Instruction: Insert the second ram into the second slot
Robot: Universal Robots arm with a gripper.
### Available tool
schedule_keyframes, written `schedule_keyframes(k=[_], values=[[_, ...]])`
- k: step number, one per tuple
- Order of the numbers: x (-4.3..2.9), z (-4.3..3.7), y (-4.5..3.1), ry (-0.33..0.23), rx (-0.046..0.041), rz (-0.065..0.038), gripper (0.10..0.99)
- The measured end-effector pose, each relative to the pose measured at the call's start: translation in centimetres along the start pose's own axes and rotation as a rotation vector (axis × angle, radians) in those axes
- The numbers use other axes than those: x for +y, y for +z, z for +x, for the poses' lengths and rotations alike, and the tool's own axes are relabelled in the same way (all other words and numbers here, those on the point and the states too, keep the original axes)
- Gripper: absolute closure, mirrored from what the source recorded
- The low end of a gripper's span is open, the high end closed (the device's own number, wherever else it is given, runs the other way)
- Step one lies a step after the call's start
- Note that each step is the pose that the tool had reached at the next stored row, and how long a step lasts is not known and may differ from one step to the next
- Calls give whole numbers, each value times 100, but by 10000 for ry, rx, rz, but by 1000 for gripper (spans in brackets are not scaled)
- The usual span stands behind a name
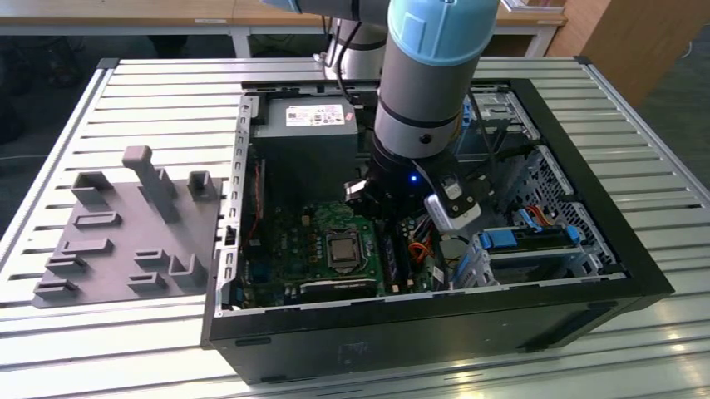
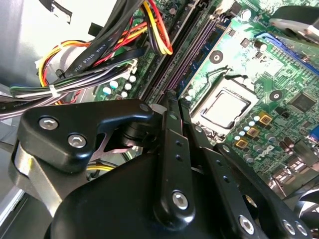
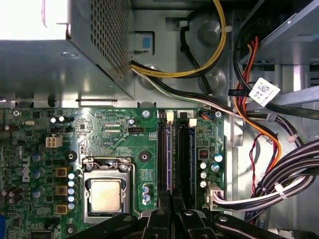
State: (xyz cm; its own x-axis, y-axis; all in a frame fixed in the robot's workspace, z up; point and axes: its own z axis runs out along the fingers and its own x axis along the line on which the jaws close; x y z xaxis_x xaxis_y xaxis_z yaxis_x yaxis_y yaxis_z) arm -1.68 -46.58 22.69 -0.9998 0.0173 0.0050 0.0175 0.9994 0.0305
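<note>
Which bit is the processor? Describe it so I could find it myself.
Look inside the open black computer case at the green motherboard. The processor is the silver square in a metal frame, beside the long dark memory slots; nothing else is square and silver.

The computer case (image 1: 577, 249) sits on the slatted table (image 1: 166, 108) (fixture plate (image 1: 122, 241) beside it).
</note>
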Motion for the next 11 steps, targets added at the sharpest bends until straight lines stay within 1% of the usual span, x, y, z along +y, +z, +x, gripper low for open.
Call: schedule_keyframes(k=[11], values=[[-1, -17, 29, 0, 0, 7, 949]])
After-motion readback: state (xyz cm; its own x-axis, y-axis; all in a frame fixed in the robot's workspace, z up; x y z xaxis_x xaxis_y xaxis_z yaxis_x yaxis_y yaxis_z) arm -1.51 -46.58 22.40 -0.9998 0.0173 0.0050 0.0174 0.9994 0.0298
